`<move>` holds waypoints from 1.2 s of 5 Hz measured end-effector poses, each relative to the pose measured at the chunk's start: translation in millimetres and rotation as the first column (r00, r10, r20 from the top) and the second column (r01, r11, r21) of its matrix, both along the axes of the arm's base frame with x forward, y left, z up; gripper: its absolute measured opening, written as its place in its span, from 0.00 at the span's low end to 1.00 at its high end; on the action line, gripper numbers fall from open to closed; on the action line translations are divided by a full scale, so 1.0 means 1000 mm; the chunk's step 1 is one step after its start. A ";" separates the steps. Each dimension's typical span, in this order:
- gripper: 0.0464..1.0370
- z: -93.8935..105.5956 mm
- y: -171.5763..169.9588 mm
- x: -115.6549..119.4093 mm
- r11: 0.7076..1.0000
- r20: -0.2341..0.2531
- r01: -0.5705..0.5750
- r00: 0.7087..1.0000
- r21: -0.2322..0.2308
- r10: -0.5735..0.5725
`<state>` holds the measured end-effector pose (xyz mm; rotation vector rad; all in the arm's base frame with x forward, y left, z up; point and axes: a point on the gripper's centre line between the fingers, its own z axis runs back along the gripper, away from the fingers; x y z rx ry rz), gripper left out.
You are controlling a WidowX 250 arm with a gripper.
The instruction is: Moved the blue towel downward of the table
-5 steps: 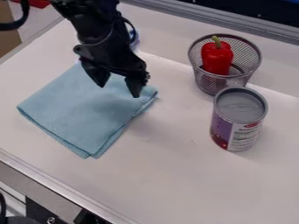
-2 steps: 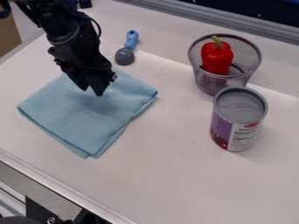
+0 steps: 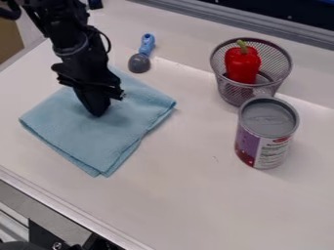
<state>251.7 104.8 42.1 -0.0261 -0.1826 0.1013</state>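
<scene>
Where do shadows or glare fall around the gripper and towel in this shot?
Camera view: a soft shadow darkens the blue towel around the tip of the gripper; a paler band crosses the table behind the towel, towards the mesh basket; no harsh glare on the towel.

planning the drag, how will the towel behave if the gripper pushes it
The towel looks like thin folded cloth, so it will probably bend or bunch rather than slide stiffly. Its lower corner shows separate layers, so the fold may shift or open.
</scene>
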 end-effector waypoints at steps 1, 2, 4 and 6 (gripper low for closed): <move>0.01 -0.007 0.000 -0.001 0.996 0.051 -0.080 0.996 0.029 0.078; 0.01 -0.009 -0.003 -0.003 0.986 0.094 -0.166 0.982 0.017 0.164; 0.01 -0.011 -0.020 -0.023 0.910 0.019 -0.414 0.910 -0.019 0.415; 0.01 -0.012 -0.046 -0.047 0.868 0.018 -0.496 0.868 -0.003 0.496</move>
